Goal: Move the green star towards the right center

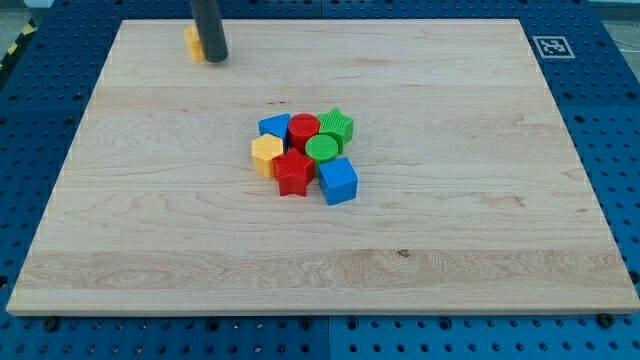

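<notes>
My tip (pixel 216 58) rests on the wooden board (pixel 480 230) near its top-left corner, bare, touching or just beside a small yellow block (pixel 192 42) on its left; shape unclear, partly hidden by the rod. Near board centre, a tight cluster, well apart from my tip: yellow hexagonal block (pixel 266 154), blue block (pixel 274 126), red star (pixel 293 173), red cylinder (pixel 304 129), green cylinder (pixel 322 149), blue cube (pixel 338 181). Green star (pixel 338 126) sits at the cluster's top right, touching the green cylinder.
</notes>
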